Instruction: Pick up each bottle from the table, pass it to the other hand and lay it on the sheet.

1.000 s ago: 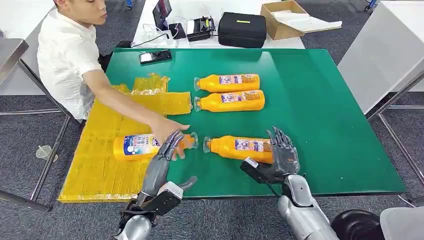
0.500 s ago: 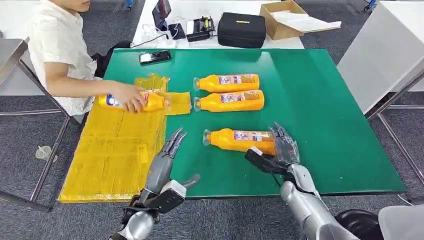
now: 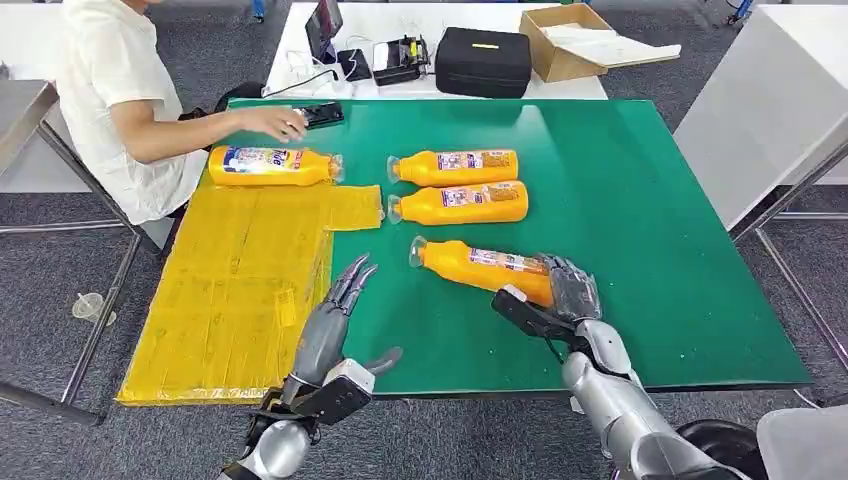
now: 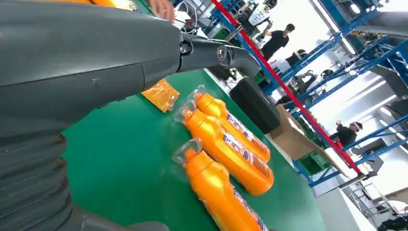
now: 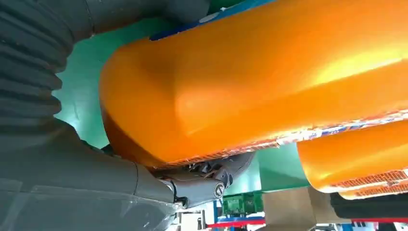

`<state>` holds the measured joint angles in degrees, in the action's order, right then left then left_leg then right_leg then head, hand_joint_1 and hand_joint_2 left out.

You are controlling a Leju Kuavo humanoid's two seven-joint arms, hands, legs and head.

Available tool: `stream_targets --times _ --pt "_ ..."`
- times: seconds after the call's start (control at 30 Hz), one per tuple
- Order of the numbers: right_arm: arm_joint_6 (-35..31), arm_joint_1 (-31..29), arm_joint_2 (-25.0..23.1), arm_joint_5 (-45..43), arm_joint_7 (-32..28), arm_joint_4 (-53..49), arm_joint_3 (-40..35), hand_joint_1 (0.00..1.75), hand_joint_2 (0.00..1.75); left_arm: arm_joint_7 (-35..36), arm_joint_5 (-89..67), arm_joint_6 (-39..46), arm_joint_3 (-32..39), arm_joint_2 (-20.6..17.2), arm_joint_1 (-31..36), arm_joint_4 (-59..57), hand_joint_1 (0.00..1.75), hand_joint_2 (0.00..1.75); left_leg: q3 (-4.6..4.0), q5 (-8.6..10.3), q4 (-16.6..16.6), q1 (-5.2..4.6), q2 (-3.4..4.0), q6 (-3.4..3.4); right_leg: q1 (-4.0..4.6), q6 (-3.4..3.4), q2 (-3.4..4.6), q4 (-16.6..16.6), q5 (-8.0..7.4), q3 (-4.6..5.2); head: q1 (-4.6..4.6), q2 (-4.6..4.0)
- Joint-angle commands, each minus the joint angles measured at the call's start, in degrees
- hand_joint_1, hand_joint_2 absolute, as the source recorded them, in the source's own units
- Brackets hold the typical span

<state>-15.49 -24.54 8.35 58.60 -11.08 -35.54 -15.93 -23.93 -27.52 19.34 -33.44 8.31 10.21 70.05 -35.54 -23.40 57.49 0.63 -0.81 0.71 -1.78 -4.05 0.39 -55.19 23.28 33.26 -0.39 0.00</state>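
Note:
An orange bottle (image 3: 478,264) lies slanted on the green table (image 3: 620,200), cap toward the left. My right hand (image 3: 562,297) grips its base, thumb under and fingers over; close up, that bottle (image 5: 269,72) sits against the palm. My left hand (image 3: 336,308) hovers open beside the yellow sheet (image 3: 230,300), fingers straight and holding nothing. Two more orange bottles (image 3: 455,165) (image 3: 460,202) lie side by side farther back, and the same bottles (image 4: 226,139) appear beyond my left hand (image 4: 96,62). A blue-labelled bottle (image 3: 270,165) lies at the sheet's far end.
A person in a white shirt (image 3: 110,90) sits at the table's left, one hand (image 3: 285,122) by a phone (image 3: 318,114). A black case (image 3: 485,58) and a cardboard box (image 3: 575,35) stand on a white table behind. The table's front edge runs just before my hands.
The person carried the blue-labelled bottle from beside my left hand to the sheet's far end and let go. My right hand closed on the near bottle's base, and its neck swung away.

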Motion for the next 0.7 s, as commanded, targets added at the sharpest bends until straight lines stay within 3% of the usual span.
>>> stream_targets --times 0.03,0.17,0.27,0.33,0.37,0.4,0.53,0.7 --pt "3.18 -0.47 -0.42 -0.31 -2.61 7.4 -1.57 1.75 1.75 -0.77 1.0 0.04 -2.14 -0.55 2.62 -4.1 0.0 1.75 0.19 -0.03 -0.04 0.06 -0.09 0.0 0.1 0.23 -0.19 0.1 0.06 -0.29 0.0 0.0" --pt "2.49 -0.45 -0.79 -1.7 -4.14 6.94 -2.16 1.75 1.75 -1.23 1.36 0.38 -2.42 -0.41 2.71 -4.11 0.0 1.75 0.15 0.0 -0.04 0.05 -0.04 -0.01 0.08 0.15 -0.11 0.08 0.01 -0.2 0.02 0.0" --pt "5.09 1.41 -2.45 -11.3 -11.77 4.21 2.42 1.75 1.75 -2.53 5.43 -0.61 -1.05 0.6 1.7 -3.34 0.0 1.75 0.18 -0.02 -0.04 0.05 -0.02 -0.02 0.08 0.15 -0.08 0.07 0.02 -0.23 0.02 0.0" --pt "4.46 3.69 -3.01 -14.68 -14.85 0.37 3.17 1.75 1.75 -3.45 16.83 -6.78 1.89 3.0 -0.3 -1.91 0.0 1.75 0.24 -0.04 -0.06 0.07 -0.02 -0.03 0.1 0.2 -0.1 0.09 0.05 -0.3 0.02 0.0" --pt "4.81 5.55 -3.98 -18.98 -17.6 -2.85 4.74 1.75 1.75 -0.09 29.88 -14.15 4.11 4.87 -1.76 -1.26 0.0 1.75 0.21 -0.05 -0.04 0.08 0.01 -0.02 0.11 0.16 -0.07 0.1 0.04 -0.26 0.02 0.0" --pt "5.04 6.79 -4.53 -21.32 -19.1 -5.41 4.75 1.75 1.75 1.78 35.68 -15.74 3.92 5.16 -2.17 -1.09 0.0 1.75 0.26 -0.09 -0.05 0.09 0.02 -0.02 0.13 0.23 -0.08 0.11 0.07 -0.32 0.0 0.0" --pt "5.0 10.91 -6.77 -29.83 -22.04 -16.04 3.37 1.75 1.75 1.83 47.17 -13.68 1.53 3.67 -1.25 -1.91 0.0 1.75 0.1 -0.06 -0.03 0.04 0.05 -0.03 0.08 0.15 -0.01 0.03 0.04 -0.16 0.02 0.0" --pt "4.4 14.14 -8.96 -34.33 -23.41 -24.13 0.13 1.75 1.75 1.6 48.94 -11.79 1.14 2.76 -1.02 -2.8 0.0 1.75 -0.11 -0.1 0.0 0.03 0.07 -0.05 0.08 0.21 0.01 -0.05 0.09 0.04 0.0 0.0"
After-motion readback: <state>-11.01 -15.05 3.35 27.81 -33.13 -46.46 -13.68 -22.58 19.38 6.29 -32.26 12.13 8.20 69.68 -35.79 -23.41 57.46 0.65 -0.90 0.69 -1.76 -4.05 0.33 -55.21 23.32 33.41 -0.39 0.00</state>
